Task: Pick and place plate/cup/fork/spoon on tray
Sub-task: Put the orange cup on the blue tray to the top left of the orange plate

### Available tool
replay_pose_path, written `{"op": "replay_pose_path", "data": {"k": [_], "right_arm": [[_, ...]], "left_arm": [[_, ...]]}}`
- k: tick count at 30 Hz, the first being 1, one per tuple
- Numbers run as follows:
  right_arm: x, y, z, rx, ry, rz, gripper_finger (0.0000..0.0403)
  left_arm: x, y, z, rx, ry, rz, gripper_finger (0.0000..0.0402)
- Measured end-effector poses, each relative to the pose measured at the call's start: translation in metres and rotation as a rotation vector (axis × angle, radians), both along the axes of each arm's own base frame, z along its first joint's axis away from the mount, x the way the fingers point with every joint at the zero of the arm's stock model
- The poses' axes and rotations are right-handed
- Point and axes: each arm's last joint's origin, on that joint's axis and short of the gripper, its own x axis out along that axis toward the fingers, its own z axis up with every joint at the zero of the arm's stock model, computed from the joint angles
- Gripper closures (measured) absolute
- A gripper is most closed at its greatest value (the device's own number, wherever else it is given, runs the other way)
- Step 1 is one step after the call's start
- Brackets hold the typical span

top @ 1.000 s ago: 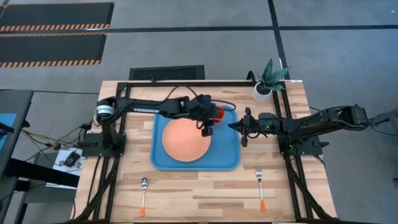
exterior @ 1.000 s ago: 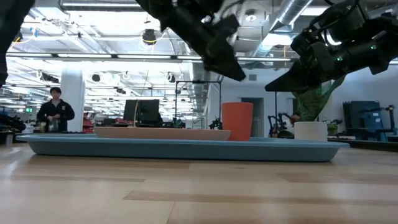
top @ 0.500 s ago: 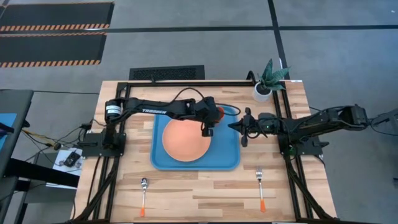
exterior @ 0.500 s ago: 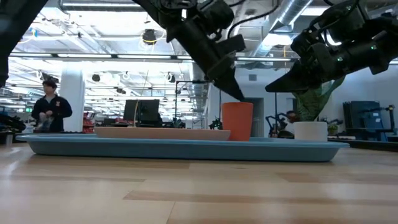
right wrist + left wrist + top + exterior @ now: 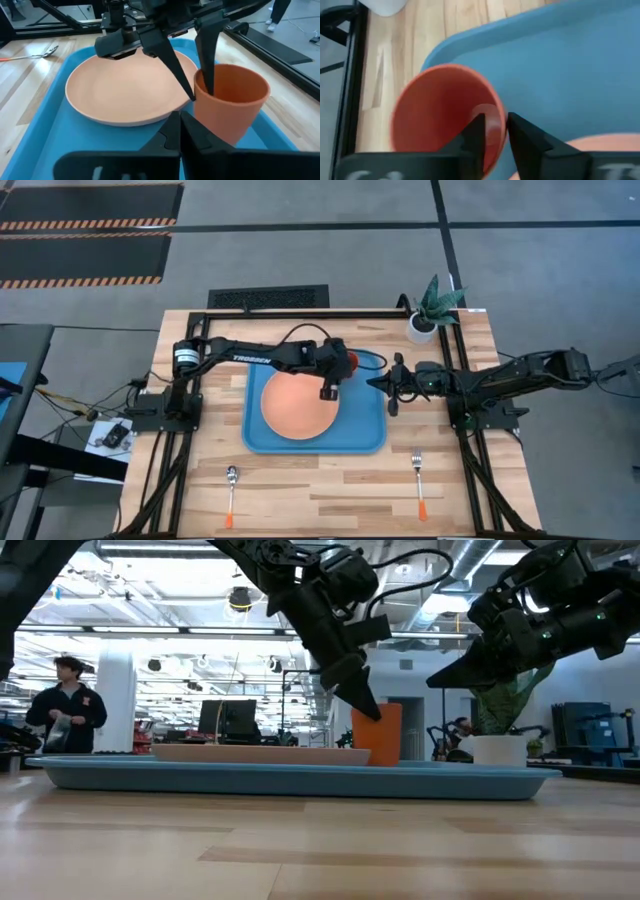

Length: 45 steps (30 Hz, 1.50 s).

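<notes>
Blue tray (image 5: 365, 435) at mid-table, holding the salmon plate (image 5: 297, 402) and, in its far right corner beside the plate, the orange cup (image 5: 231, 102), upright. Left gripper (image 5: 201, 89) down at the cup, fingers (image 5: 524, 142) closed on its rim wall: one inside, one outside, as seen in the left wrist and right wrist views. In the low view, cup (image 5: 379, 734) partly hidden behind the left gripper (image 5: 358, 700), standing on the tray (image 5: 290, 778) next to the plate (image 5: 255, 752). In the high view, only a sliver of cup (image 5: 351, 362) showing past the left gripper (image 5: 327, 392), over the plate's far right edge.

Right gripper (image 5: 392, 388) hovering above the tray's right rim, near the cup, not touching it; fingers (image 5: 172, 131) pressed together, holding nothing.

Spoon (image 5: 231, 492) lying on the wooden table (image 5: 320, 490) near the front left, well apart from the tray. Fork (image 5: 420, 483) on the table at the front right, also off the tray. White pot with a green plant (image 5: 430, 308) at the far right corner of the table. Person (image 5: 65, 718) standing in the room behind, at the left of the low view.
</notes>
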Motion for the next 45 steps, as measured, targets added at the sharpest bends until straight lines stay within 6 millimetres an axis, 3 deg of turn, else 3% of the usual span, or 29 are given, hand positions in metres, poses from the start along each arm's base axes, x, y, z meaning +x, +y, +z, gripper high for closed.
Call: {"op": "replay_pose_path", "data": {"k": [4,6,11,17,20,26,33,40,45], "right_arm": [[0.0,0.0,0.0,0.0,0.0,0.0,0.0385],[0.0,0.0,0.0,0.0,0.0,0.0,0.0386],[0.0,0.0,0.0,0.0,-0.001,0.0,0.0392],[0.0,0.0,-0.001,0.003,0.01,0.0,0.0387],[0.0,0.0,-0.001,0.003,0.013,-0.001,0.0387],[-0.001,0.0,-0.002,0.005,0.026,-0.001,0.0391],[-0.001,0.0,-0.003,0.01,0.028,-0.002,0.0387],[-0.001,0.0,-0.003,0.016,0.027,-0.004,0.0392],[-0.001,0.0,-0.003,0.021,0.026,-0.006,0.0388]], "left_arm": [[-0.003,0.005,-0.001,0.006,0.025,-0.015,0.0389],[-0.005,0.008,0.007,0.007,0.03,-0.005,0.0394],[-0.014,0.017,0.051,0.029,0.019,0.079,0.0399],[-0.048,0.017,0.099,-0.033,-0.034,0.2,0.04],[-0.069,0.012,0.11,-0.069,-0.04,0.248,0.0401],[-0.123,0.004,0.105,-0.156,0.009,0.382,0.0401],[-0.178,0.014,0.081,-0.251,0.096,0.597,0.0401],[-0.191,0.032,0.046,-0.341,0.138,0.656,0.0401],[-0.196,0.041,0.039,-0.382,0.13,0.676,0.0401]]}}
